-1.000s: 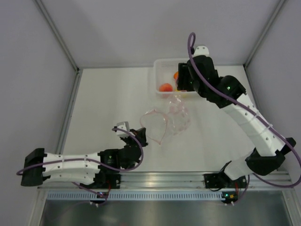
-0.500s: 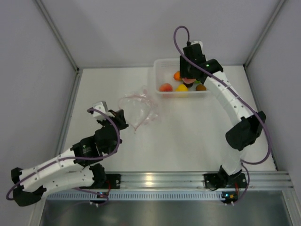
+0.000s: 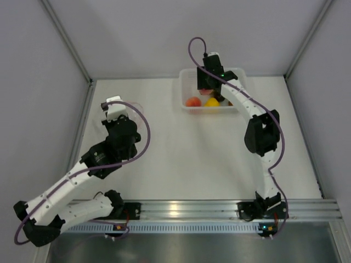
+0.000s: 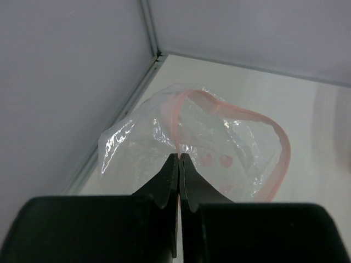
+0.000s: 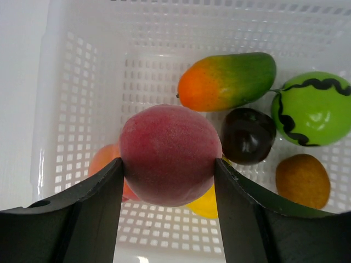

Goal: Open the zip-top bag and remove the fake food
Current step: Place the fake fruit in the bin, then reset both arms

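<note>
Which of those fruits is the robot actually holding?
The pink-red one, clamped in the right gripper above the tray; the rest lie loose inside.

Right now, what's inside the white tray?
Loose in the tray: mango, green fruit, purple fruit, brown fruit. The pink-red fruit held in the right gripper partly covers an orange fruit and a yellow fruit.

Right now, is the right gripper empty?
No, the right gripper is shut on a pink-red fruit, held over the white tray.
</note>
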Controlling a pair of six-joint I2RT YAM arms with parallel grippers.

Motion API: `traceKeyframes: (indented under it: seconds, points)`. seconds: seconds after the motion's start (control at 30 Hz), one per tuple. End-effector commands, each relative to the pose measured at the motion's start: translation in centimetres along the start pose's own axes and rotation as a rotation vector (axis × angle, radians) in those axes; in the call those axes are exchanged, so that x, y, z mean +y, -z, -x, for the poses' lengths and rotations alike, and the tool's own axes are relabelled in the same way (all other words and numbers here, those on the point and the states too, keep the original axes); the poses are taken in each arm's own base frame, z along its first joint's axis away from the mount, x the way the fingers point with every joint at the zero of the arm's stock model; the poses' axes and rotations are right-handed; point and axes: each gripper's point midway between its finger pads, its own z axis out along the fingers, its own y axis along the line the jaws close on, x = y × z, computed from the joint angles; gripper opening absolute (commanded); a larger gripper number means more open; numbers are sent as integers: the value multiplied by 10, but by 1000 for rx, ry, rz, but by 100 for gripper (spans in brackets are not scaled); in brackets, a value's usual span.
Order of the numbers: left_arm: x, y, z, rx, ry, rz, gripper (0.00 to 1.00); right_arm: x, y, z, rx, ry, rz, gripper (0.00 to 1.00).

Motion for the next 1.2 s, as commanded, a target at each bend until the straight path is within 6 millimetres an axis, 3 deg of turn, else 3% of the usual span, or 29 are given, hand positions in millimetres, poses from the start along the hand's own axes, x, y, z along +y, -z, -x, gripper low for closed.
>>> traceKeyframes:
  seconds: [0.0,0.03,0.07,0.13,0.17,0.27,0.33,0.37,0.5,0.53,0.57,0.7,0.73,0.77,0.8,0.83,0.9,0.93,0.97,1.0,1.03,1.13,1.17]
  points:
    - [-4,-20,-10,59,-183,-27,0,20,-12,41,-144,-45,83,12]
    - [0,-30,-16,83,-172,-19,0,23,-21,37,-135,-42,89,12]
    - [-15,-38,-33,133,-193,-89,0,26,-21,44,-156,-43,98,13]
    - [-15,-52,-52,188,-202,-79,0,30,-32,44,-165,-39,109,14]
    - [-21,-59,-69,230,-230,-84,0,31,-33,52,-192,-37,113,26]
    - [-35,-66,-96,302,-232,-116,0,32,-38,58,-199,-32,107,62]
    - [-42,-69,-107,335,-228,-133,0,32,-34,65,-212,-27,104,79]
    - [-46,-69,-111,344,-231,-141,0,30,-30,69,-222,-22,101,99]
    - [-61,-75,-123,387,-259,-175,0,21,-6,82,-241,7,75,99]
    - [-65,-75,-128,402,-260,-191,0,20,11,93,-269,1,82,99]
    - [-70,-77,-135,421,-266,-199,0,19,14,88,-257,4,84,99]
    - [-93,-75,-151,477,-225,-276,0,3,58,88,-261,-45,75,99]
    - [-98,-74,-157,496,-211,-290,0,-2,88,100,-300,-69,91,99]
    - [-106,-71,-163,516,-197,-327,0,-7,87,78,-252,-82,87,99]
    - [-111,-72,-164,515,-178,-344,0,-12,96,74,-249,-92,95,99]
    - [-116,-72,-170,528,-168,-357,0,-16,115,61,-234,-90,114,99]
    - [-120,-71,-181,554,-158,-373,0,-25,131,47,-217,-120,114,99]
    - [-121,-71,-187,566,-150,-367,0,-27,156,48,-244,-124,139,100]
    - [-120,-70,-195,580,-153,-362,0,-29,151,17,-179,-129,136,99]
    - [-122,-69,-200,589,-149,-372,0,-31,158,9,-173,-134,142,99]
    - [-127,-70,-204,591,-138,-386,0,-35,168,-15,-150,-138,153,99]
    - [-133,-63,-227,637,-119,-439,0,-34,203,-28,-206,-199,224,99]
    - [-136,-65,-229,628,-101,-446,0,-35,200,-54,-170,-210,236,99]
